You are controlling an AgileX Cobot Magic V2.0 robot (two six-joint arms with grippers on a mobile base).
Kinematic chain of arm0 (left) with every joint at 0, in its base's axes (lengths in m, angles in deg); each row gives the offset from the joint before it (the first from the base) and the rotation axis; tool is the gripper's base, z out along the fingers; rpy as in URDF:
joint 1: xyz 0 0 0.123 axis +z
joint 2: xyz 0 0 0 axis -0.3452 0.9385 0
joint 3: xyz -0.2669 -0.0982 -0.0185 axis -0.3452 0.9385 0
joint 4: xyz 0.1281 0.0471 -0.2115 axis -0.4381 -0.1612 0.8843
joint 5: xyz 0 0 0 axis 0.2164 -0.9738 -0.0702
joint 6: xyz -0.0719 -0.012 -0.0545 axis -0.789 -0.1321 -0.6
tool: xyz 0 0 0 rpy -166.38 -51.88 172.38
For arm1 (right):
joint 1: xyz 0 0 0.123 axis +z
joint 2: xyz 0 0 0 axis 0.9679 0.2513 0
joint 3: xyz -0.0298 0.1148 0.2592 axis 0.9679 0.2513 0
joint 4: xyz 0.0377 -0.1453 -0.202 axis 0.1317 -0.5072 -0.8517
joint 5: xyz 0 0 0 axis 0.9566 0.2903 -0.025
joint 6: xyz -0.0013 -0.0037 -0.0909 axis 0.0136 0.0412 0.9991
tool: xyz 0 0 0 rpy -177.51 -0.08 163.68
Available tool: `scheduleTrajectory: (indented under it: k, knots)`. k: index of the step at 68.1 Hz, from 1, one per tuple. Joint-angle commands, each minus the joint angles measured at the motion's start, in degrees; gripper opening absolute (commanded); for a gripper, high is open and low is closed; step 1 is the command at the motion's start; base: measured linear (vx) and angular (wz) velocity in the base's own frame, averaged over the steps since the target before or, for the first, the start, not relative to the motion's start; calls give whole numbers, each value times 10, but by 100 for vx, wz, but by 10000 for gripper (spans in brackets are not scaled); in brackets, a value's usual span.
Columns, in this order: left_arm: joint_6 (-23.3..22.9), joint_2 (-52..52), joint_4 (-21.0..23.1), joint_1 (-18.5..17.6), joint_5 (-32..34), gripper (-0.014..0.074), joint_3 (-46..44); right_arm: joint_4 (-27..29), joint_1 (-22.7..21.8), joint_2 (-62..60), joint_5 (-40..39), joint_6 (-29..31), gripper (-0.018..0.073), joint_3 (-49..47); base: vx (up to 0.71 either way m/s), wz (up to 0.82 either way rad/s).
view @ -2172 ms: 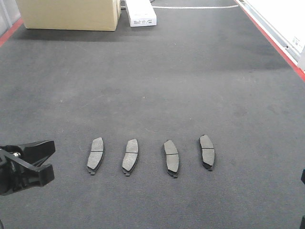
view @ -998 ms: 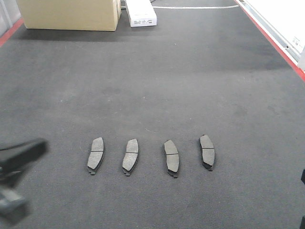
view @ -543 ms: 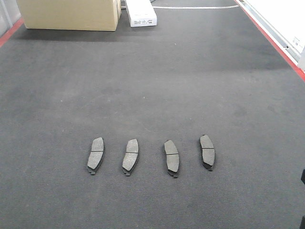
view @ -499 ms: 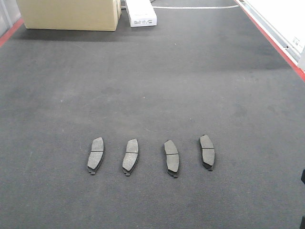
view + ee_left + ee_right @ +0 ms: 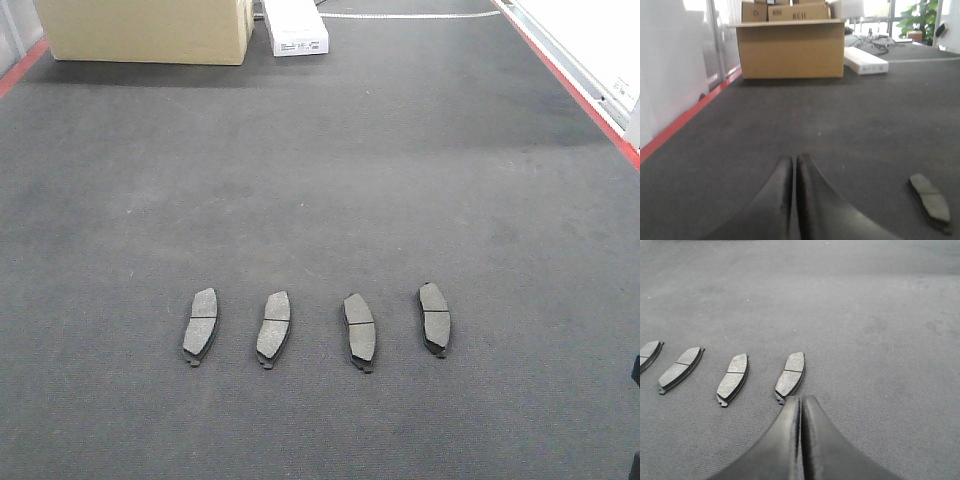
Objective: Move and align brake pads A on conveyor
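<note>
The left gripper (image 5: pixel 795 165) is held high over the belt (image 5: pixel 320 180), fingers pressed together, empty. Four brake pads (image 5: pixel 200 325) are lying side by side in a row. The right gripper (image 5: pixel 800 405) is hovering high up, off to the right of the rightmost pad (image 5: pixel 790 376), fingers together.

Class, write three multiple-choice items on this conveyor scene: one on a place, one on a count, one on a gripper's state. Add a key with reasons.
1. Where does the large brown cardboard box stand?
A. far left end of the dark grey carpet-like belt
B. beside the pads
C. near right corner

2. How many flat dark grey curved brake pads lie in the row?
A. two
B. four
C. six

3. How do the black fingers of the right gripper stand?
A. wide apart
B. clamped on a pad
C. closed together, empty

Key: 1 A, it stands at the far left end; 2 B, four lie side by side; 3 C, the fingers meet, with nothing between.
</note>
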Motion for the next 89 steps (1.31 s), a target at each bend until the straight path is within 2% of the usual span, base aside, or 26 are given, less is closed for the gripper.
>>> scheduleTrajectory:
  k: [1,79,84,89]
  knots:
    - [0,-7,0,0,72,-6,17,-7,-3,3,-38,3,-6,-14,0,0]
    - [0,-7,3,0,62,-6,29,2,-3,1,-49,4,-6,-14,0,0]
    - [0,-7,3,0,62,-6,29,4,-20,-4,-72,22,-6,-13,0,0]
    - [0,-7,3,0,62,-6,29,19,-58,-16,-127,53,-6,1,0,0]
